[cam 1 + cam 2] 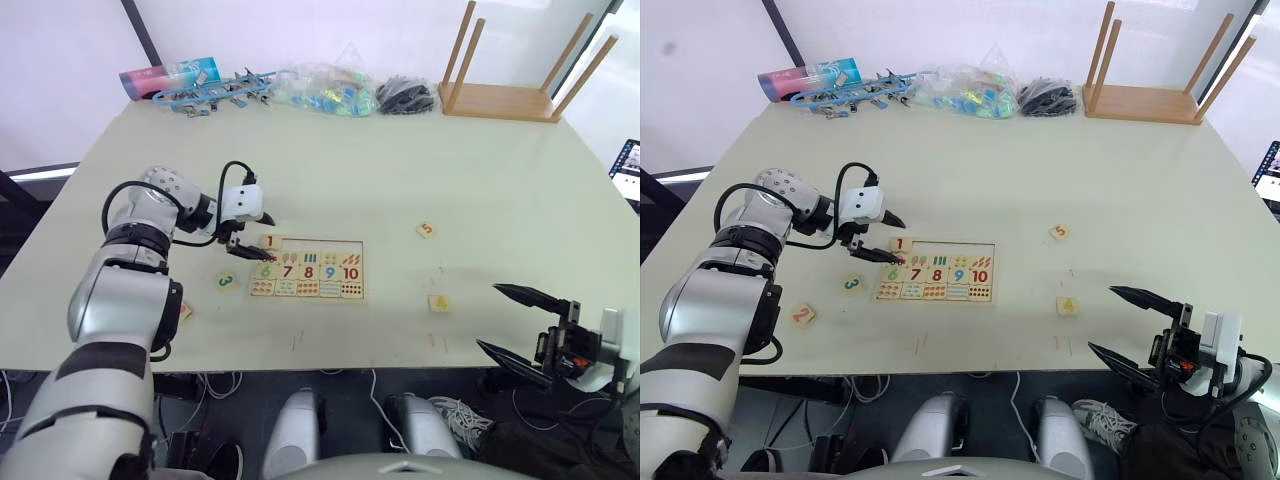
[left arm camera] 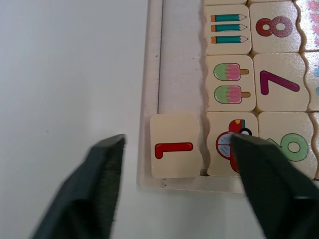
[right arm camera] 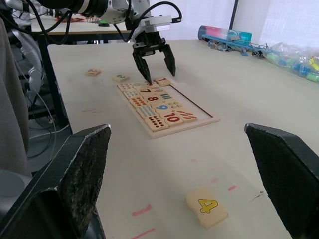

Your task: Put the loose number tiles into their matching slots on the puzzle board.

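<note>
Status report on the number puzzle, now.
Left gripper open, straddling tile 1 at puzzle board corner, partly over rim. Right gripper open, idle at table edge. Tiles 2, 3, 4, 5 loose. Nothing blocking.

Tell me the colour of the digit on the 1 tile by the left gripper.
Red, clearest in the left wrist view: 1 tile.

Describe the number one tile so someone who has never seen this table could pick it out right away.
Find the puzzle board near the table's front edge, on the robot's left. At its far left corner, under the open left gripper, lies the tile with a red 1. Unlike the other loose tiles, it sits on the board, overlapping the rim.
</note>
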Robot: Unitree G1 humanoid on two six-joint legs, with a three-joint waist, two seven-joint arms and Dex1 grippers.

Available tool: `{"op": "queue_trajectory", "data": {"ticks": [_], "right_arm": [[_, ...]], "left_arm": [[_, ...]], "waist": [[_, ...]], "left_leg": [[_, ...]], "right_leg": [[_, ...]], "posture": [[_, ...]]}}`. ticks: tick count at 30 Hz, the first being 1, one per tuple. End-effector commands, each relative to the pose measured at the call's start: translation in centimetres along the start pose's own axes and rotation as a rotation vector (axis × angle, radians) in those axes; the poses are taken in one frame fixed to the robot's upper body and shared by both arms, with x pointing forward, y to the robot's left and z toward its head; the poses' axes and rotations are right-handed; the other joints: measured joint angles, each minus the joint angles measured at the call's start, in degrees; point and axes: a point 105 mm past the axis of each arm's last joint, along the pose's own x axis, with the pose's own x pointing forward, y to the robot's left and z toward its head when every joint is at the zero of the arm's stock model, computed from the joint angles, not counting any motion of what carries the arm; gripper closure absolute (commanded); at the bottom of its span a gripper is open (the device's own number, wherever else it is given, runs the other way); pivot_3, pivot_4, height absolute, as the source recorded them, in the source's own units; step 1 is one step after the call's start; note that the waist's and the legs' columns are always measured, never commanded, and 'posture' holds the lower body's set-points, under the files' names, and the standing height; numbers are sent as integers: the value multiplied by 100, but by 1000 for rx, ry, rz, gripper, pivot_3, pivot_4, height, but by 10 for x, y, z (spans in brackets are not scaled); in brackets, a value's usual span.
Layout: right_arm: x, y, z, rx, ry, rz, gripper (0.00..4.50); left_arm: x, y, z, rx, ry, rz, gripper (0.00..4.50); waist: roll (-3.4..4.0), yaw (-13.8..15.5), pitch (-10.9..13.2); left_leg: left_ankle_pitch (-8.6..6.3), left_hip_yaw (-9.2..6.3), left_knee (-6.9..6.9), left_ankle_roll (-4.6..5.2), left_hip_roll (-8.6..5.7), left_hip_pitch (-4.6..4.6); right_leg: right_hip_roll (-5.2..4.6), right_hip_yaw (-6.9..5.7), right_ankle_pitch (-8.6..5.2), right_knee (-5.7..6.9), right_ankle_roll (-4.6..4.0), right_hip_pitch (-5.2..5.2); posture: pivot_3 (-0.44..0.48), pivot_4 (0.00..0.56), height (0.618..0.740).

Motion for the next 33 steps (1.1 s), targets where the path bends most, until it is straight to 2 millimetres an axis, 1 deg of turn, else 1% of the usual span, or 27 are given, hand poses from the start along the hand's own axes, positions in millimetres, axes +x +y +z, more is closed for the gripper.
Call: {"op": "queue_trajectory", "data": {"ticks": [1, 5, 11, 14, 16, 18, 23, 24, 27, 28, 29, 30, 32, 33], "right_arm": [[-2, -2, 7, -32, -2, -2, 0], [-4, -2, 6, -32, -1, -5, 0], [-5, -1, 4, -30, -3, -12, 0], [-5, -1, 4, -29, -4, -15, 0], [-3, 0, 3, -28, -10, -17, 0], [-2, 0, 2, -27, -14, -18, 0], [0, 0, -1, -24, -22, -18, 0], [0, 0, -1, -24, -23, -18, 0], [2, 0, -1, -26, -28, -17, 0], [2, 0, -2, -26, -29, -16, 0], [3, 0, -2, -26, -30, -16, 0], [3, 0, -2, -26, -31, -16, 0], [4, 1, -2, -26, -32, -16, 0], [4, 1, -2, -26, -33, -17, 0]], "left_arm": [[-3, 2, 3, 15, -15, 11, 20], [-7, 8, 9, -10, -62, 49, 20], [-17, 22, 17, -136, -198, 172, 20], [-19, 27, 16, -171, -222, 222, 20], [-24, 39, 15, -236, -257, 336, 20], [-28, 45, 12, -270, -272, 406, 20], [-24, 43, 3, -267, -216, 425, 20], [-24, 43, 3, -267, -216, 425, 546], [-22, 42, 3, -258, -215, 414, 1901], [-21, 42, 3, -257, -215, 413, 2271], [-20, 40, 2, -249, -203, 405, 2864], [-18, 39, 1, -245, -195, 396, 3287], [-16, 38, 0, -242, -186, 388, 4458], [-15, 37, -1, -247, -185, 381, 4458]], "waist": [[0, 0, 0], [0, 0, 0], [0, -3, 0], [0, -3, 0], [0, -3, 0], [0, -3, 0], [0, -6, 0], [0, -7, 0], [0, -4, 0], [0, -4, 0], [0, -4, 0], [0, -4, 0], [0, -5, 0], [0, -5, 0]], "left_leg": [[0, 0, 0, 0, 0, 1], [0, 0, 1, 0, 0, 1], [0, 0, 1, 0, 0, 1], [0, -1, 1, 0, 0, 1], [0, -1, 1, 0, 0, 1], [0, -2, 1, 0, 0, 2], [0, 0, 1, 0, -1, 2], [0, 1, 1, 0, -2, 2], [0, 0, 1, 0, -2, 2], [0, 0, 1, 0, -2, 2], [0, 0, 1, 0, -2, 2], [0, 1, 1, 0, -2, 2], [0, 1, 1, 0, -2, 2], [0, 1, 1, 0, -2, 2]], "right_leg": [[0, 0, 0, 0, 0, 0], [0, 0, 0, 1, 0, 0], [0, 0, 7, 1, 13, 0], [0, 0, 8, 1, 14, 0], [0, 0, 8, 2, 15, 1], [0, 0, 7, 3, 17, 1], [0, 0, 9, 3, 17, 1], [0, 1, 9, 3, 17, 1], [0, 0, 9, 3, 16, 1], [0, 0, 9, 4, 16, 1], [0, 0, 9, 4, 16, 1], [0, 0, 9, 4, 16, 1], [0, 1, 9, 4, 16, 1], [0, 1, 9, 4, 16, 1]], "posture": [[0, 150, 737], [0, 150, 737], [0, 150, 737], [0, 150, 737], [0, 150, 737], [0, 150, 737], [0, 150, 737], [0, 150, 737], [0, 150, 737], [0, 150, 737], [0, 150, 737], [0, 150, 737], [0, 150, 737], [0, 150, 737]]}}
